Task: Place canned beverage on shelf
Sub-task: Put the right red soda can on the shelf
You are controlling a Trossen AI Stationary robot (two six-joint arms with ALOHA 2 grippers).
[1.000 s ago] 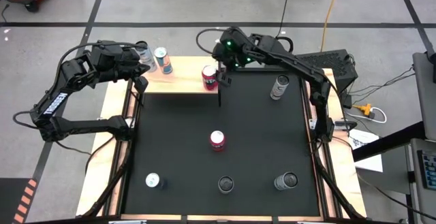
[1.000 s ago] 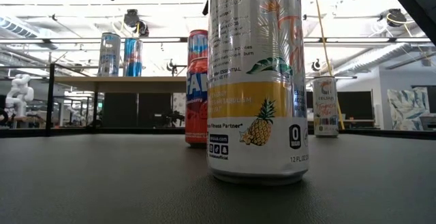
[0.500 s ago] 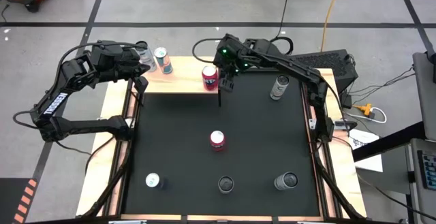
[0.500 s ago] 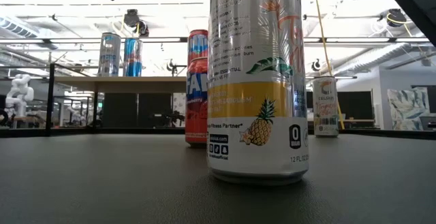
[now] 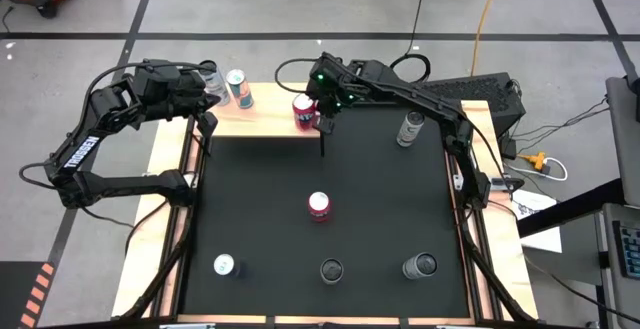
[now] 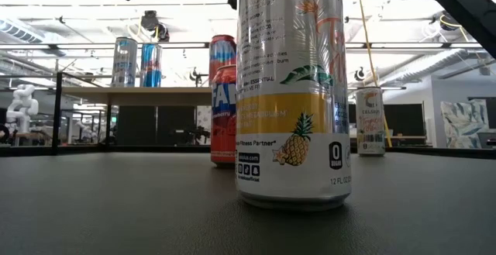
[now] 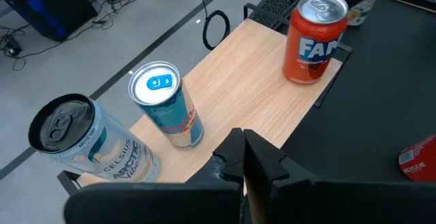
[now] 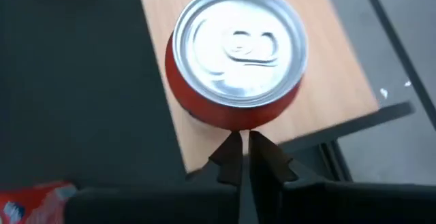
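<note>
Fingers of my right gripper [image 8: 244,157] are pressed together, empty, beside the red can [image 8: 235,64] standing on the shelf [image 8: 327,67] edge.

The pale tan wooden shelf [image 5: 262,110] has bare board between the blue-and-silver can [image 5: 238,87] near its left end and the red orange-soda can [image 5: 303,110] at its right edge. On the table's black mat [image 5: 260,209], a red can [image 5: 319,206] stands mid-mat; three cans line the near edge, one silver can [image 5: 410,128] the far right; between them it lies open.
</note>
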